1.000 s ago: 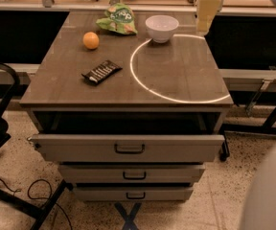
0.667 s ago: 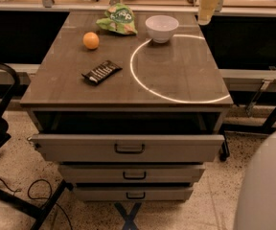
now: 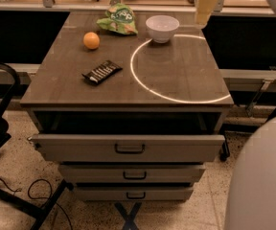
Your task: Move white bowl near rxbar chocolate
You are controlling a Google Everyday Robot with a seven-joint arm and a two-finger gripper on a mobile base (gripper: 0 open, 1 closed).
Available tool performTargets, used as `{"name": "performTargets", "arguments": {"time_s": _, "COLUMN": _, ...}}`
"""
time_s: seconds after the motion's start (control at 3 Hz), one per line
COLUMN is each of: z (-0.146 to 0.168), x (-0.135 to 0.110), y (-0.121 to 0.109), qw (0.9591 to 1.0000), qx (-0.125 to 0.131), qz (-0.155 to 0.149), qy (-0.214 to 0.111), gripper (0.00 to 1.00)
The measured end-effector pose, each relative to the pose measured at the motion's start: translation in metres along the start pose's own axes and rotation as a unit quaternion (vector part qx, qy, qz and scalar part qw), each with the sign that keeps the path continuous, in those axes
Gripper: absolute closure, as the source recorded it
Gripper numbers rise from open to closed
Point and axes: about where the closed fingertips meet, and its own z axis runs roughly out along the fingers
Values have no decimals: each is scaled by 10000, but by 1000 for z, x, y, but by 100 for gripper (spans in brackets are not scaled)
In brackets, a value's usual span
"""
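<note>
At the far edge of the table (image 3: 190,80): white bowl (image 3: 162,28) stands upright, untouched; I judge the move not yet begun.
Rxbar chocolate (image 3: 102,72): lies flat toward the near left, well apart from the bowl, bare tabletop between.
Neighbours: green snack bag (image 3: 118,19) just left of the bowl, orange (image 3: 91,40) further left.
Claw (image 3: 207,5): hangs up and right of the bowl, not touching; released or clenched, I cannot tell.
</note>
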Motion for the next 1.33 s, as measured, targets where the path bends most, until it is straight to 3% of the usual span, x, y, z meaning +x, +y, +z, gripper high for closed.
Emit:
{"name": "performTargets", "arguments": {"time_s": 0.67, "z": 102, "x": -30, "y": 14, "qw": 9981, "qx": -522, "qz": 157, "qy": -303, "gripper": 0}}
{"name": "performTargets", "arguments": {"time_s": 1.33, "z": 165, "x": -61, "y": 28, "qw": 9936, "qx": -900, "qz": 158, "qy": -664, "gripper": 0}}
